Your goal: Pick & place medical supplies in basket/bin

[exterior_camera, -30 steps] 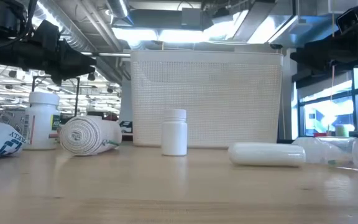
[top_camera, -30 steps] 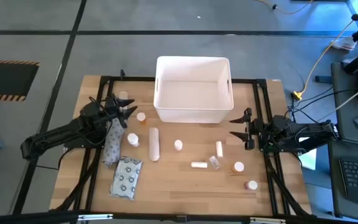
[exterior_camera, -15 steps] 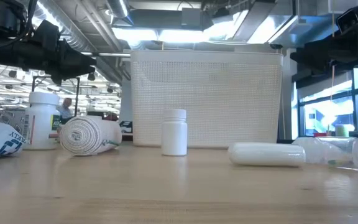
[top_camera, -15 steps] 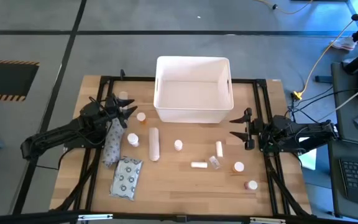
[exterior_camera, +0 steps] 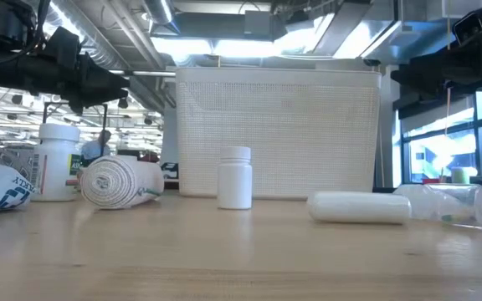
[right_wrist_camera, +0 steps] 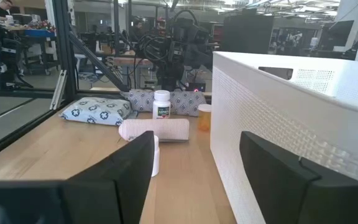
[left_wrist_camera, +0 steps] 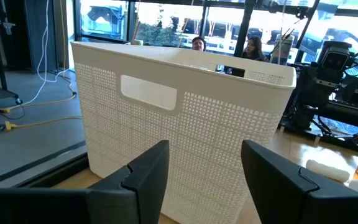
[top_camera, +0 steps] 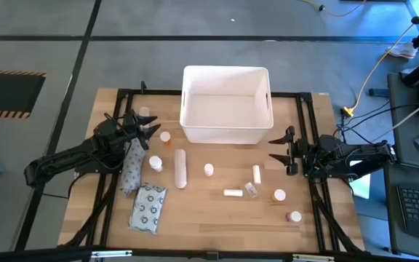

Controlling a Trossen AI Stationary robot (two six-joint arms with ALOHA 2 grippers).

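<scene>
Pale wooden worktop (top_camera: 209, 218). Resting on it: white tub (top_camera: 226, 104) at the far middle; white roll (top_camera: 180, 168), ring-patterned packet (top_camera: 148, 208) toward the left; small capped bottles (top_camera: 209, 169) and white tubes (top_camera: 232, 193) scattered toward the right.

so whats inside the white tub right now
Nothing visible: from above, the tub shows only a bare white floor. The supplies all lie outside it on the table. The strip of floor under the near rim is hidden in that view.
</scene>
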